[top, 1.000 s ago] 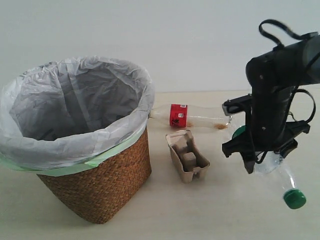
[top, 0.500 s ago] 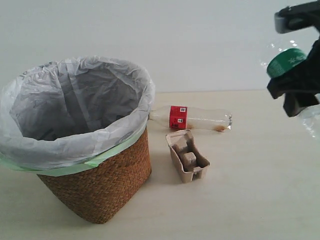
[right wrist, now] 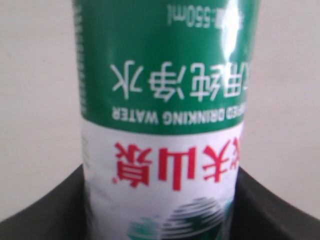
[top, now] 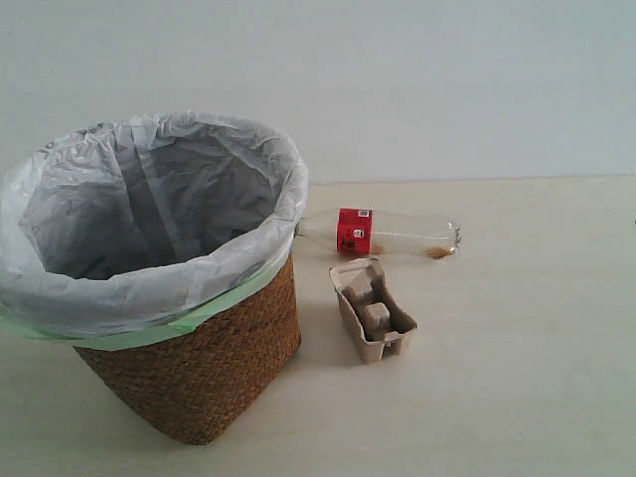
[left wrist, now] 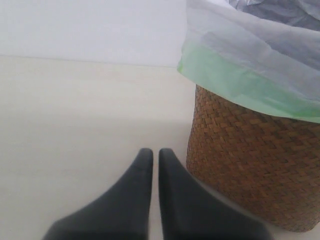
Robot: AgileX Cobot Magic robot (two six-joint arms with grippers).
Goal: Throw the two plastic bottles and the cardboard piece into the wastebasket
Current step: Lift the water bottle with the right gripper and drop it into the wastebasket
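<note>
The wicker wastebasket (top: 199,368) with its grey-white bag stands at the left of the exterior view; its woven wall (left wrist: 250,165) also fills one side of the left wrist view. The slim bottle with the red label (top: 383,235) lies on its side behind the cardboard piece (top: 373,310), just right of the basket. My left gripper (left wrist: 151,152) is shut and empty, low over the table beside the basket. My right gripper (right wrist: 159,210) is shut on the green-white labelled bottle (right wrist: 162,115), which fills its view. Neither gripper shows in the exterior view.
A pale table top (top: 517,378) carries everything, with a plain light wall behind it. Bare table (left wrist: 75,130) stretches away from the left gripper on the side opposite the basket.
The right arm rose with the green-capped bottle and has left the exterior view to the upper right. The slim bottle, cardboard piece and basket have not moved.
</note>
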